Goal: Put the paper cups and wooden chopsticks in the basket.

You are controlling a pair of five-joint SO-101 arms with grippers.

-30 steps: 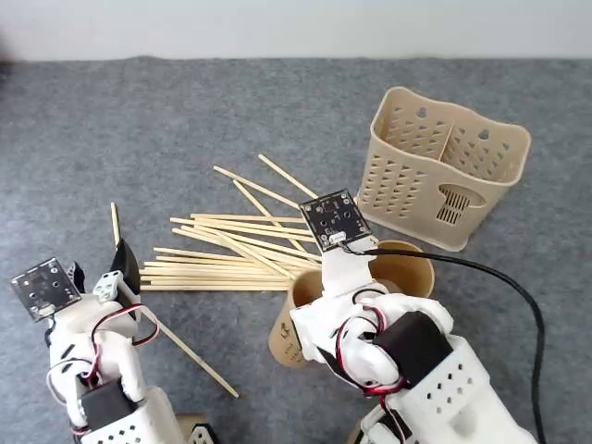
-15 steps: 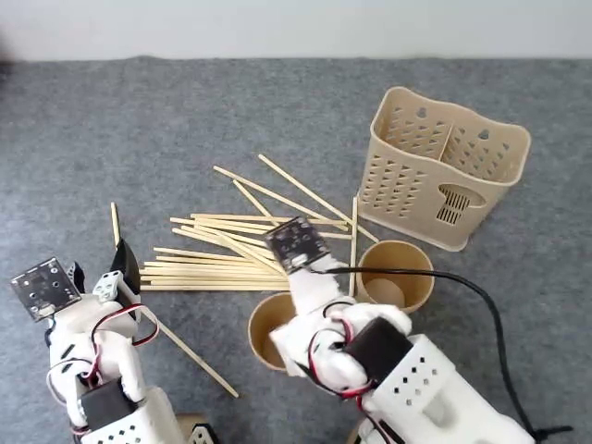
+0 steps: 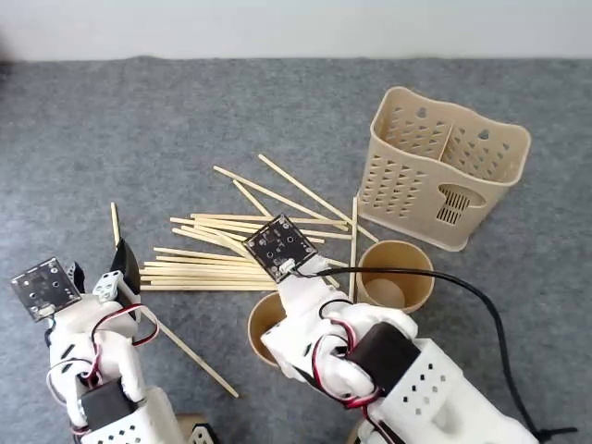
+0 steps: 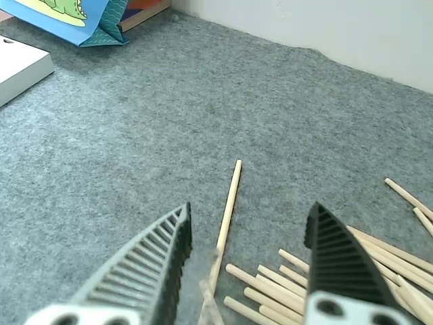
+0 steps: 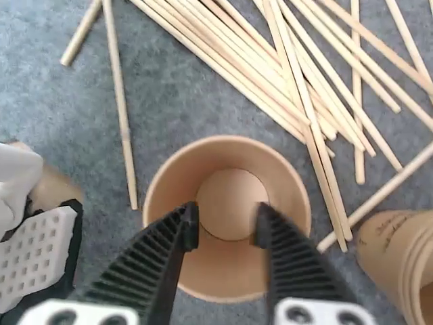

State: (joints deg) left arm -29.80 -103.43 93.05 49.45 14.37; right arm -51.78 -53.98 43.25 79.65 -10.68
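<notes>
Two brown paper cups stand upright: the left cup (image 3: 261, 326) (image 5: 223, 271) and the right cup (image 3: 395, 276) (image 5: 399, 250). My right gripper (image 5: 226, 207) hangs open directly over the left cup's mouth, both fingertips above its inside. Wooden chopsticks (image 3: 231, 252) (image 5: 304, 74) lie scattered in a pile beyond the cups. The beige basket (image 3: 446, 166) stands at the back right. My left gripper (image 4: 250, 207) is open over the carpet at the front left, above a single chopstick (image 4: 227, 206) at the pile's left end.
Grey carpet covers the table. One chopstick (image 3: 190, 356) lies diagonally between the two arms. A black cable (image 3: 481, 305) runs from the right arm's wrist past the right cup. A white box (image 4: 17, 68) and a blue book (image 4: 74, 17) lie far off.
My right arm swung left, from between the two cups to above the left cup, uncovering the right cup. The left arm stayed still.
</notes>
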